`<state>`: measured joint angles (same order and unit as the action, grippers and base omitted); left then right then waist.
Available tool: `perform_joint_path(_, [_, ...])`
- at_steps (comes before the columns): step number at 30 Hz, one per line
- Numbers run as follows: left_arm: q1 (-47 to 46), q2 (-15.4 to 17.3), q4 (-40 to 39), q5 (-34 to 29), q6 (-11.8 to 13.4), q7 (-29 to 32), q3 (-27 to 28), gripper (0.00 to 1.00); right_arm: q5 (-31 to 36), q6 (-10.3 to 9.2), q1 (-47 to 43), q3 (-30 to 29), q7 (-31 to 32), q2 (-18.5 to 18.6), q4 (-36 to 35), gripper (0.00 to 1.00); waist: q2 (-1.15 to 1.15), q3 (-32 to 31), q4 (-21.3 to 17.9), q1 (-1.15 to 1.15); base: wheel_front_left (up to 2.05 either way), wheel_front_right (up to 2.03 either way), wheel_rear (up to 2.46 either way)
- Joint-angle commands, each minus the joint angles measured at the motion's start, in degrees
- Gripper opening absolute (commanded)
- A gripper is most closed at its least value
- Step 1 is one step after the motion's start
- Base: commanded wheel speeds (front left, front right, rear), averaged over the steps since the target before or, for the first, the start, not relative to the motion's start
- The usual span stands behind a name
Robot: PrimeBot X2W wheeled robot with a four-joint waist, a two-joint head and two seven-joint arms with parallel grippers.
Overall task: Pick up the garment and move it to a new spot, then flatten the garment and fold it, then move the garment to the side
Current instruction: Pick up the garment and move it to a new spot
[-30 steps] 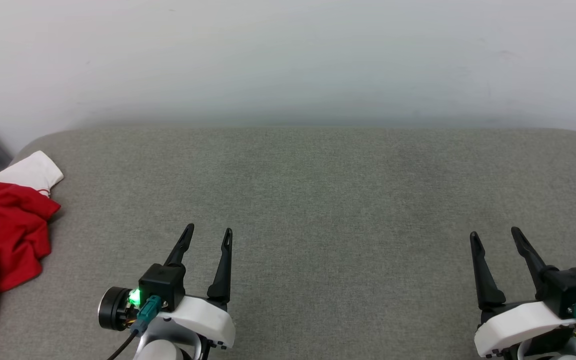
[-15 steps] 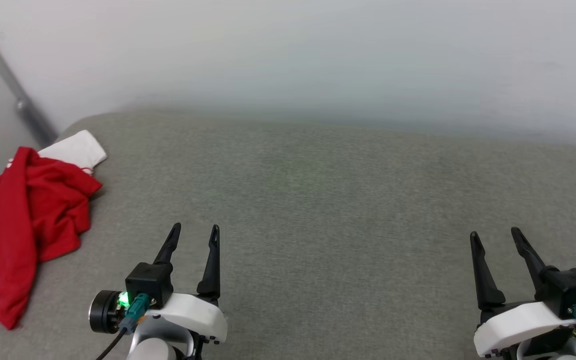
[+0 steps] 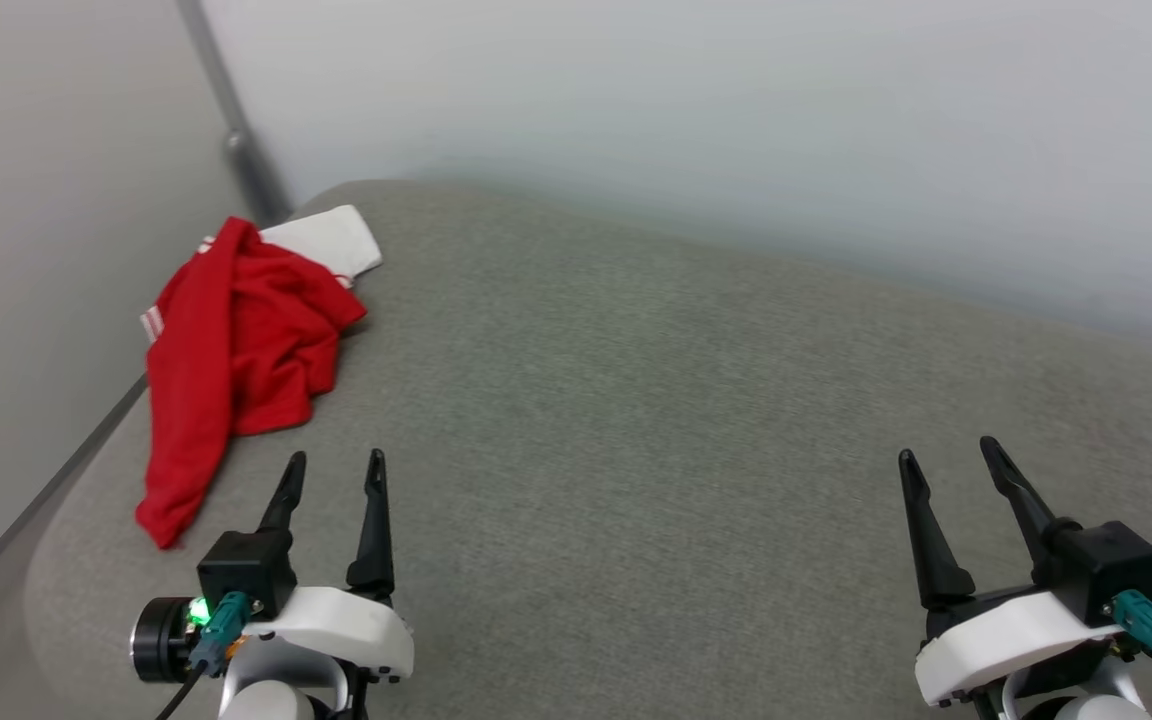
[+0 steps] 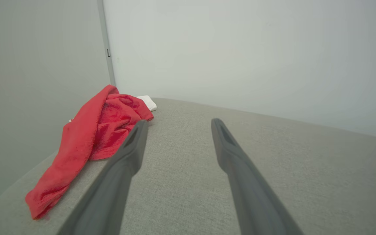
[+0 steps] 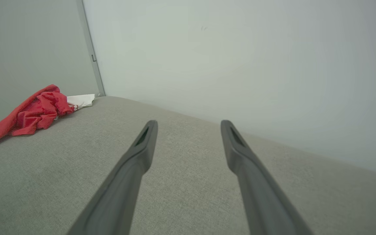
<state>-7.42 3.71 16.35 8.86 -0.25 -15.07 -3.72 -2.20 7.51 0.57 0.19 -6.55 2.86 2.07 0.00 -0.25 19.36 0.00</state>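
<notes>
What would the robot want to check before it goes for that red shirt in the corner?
1. Garment in sight: ok, it lies crumpled at the far left corner of the grey padded surface.
2. Left gripper open and empty: ok.
3. Right gripper open and empty: ok.
4. Way from left gripper to garment free: ok, bare surface between them.
5. Garment flat enough to fold: not ok, bunched up.
6. Garment wholly on the surface: cannot tell, its left side runs along the edge.
</notes>
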Motion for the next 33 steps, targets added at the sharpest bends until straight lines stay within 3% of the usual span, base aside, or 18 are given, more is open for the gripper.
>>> perform_joint_path(1, [0.64, 0.30, -0.25, 0.45, 0.35, -0.15, 0.66, 1.00, -0.49, -0.04, 0.53, 0.47, -0.09, 0.02, -0.26, 1.00, 0.00, 0.02, 2.57, 0.00, 0.00, 0.00, 0.00])
perform_joint_path(9, [1.35, 0.83, -1.12, 0.09, 0.87, -0.16, 3.04, 1.00, 0.05, -0.04, 1.15, 1.88, 0.41, 0.04, -0.85, 1.00, 0.00, 0.44, 5.98, 0.00, 0.00, 0.00, 0.00])
perform_joint_path(20, [-1.80, 1.40, -1.66, -0.79, 0.99, -0.16, 3.96, 1.00, 0.76, -0.04, 2.24, 2.44, 1.04, 0.04, -2.01, 1.00, 0.00, 2.71, 5.37, 0.00, 0.00, 0.00, 0.00])
perform_joint_path(24, [-6.84, 2.22, 0.05, 0.66, -0.18, 0.40, 4.55, 1.00, 2.23, -0.04, 3.69, 2.84, 2.04, 0.03, -3.21, 1.00, 0.00, 5.54, 3.85, 0.00, 0.00, 0.00, 0.00])
perform_joint_path(33, [-26.58, 8.84, 3.51, 3.91, -2.62, 9.05, 7.38, 1.00, 6.54, -0.04, 8.87, 3.73, 4.77, 0.04, -7.46, 1.00, 0.00, 16.10, -1.35, 0.00, 0.00, 0.00, 0.00])
